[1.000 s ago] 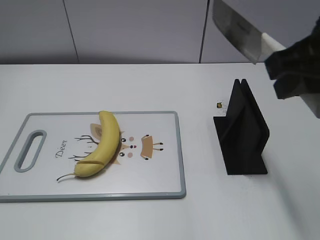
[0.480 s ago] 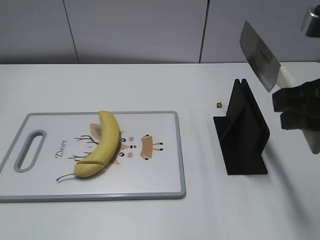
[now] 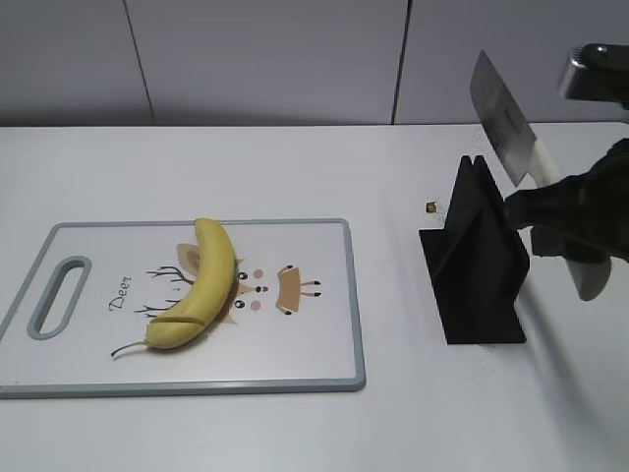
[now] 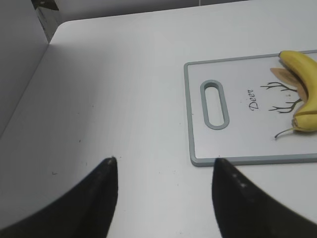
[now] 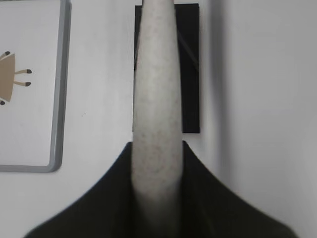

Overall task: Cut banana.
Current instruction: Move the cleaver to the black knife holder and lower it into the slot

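Observation:
A yellow banana (image 3: 201, 287) lies on the white cutting board (image 3: 305, 344), with a cut line near its stem end; it also shows in the left wrist view (image 4: 305, 91). My right gripper (image 3: 550, 211) is shut on the pale handle of a knife (image 3: 503, 116), whose steel blade points up and left above the black knife stand (image 3: 479, 258). In the right wrist view the knife handle (image 5: 156, 99) sits clamped between the jaws of my right gripper (image 5: 157, 163), over the stand (image 5: 190, 69). My left gripper (image 4: 163, 173) is open and empty above bare table, left of the board (image 4: 237, 148).
A small dark object (image 3: 430, 206) lies on the table left of the stand's top. A grey wall runs along the back. The board's handle slot (image 3: 59, 295) is at its left end. White table surrounds the board and stand.
My right gripper has lowered the knife from high at the upper right down and toward the black stand. The banana and board have not moved.

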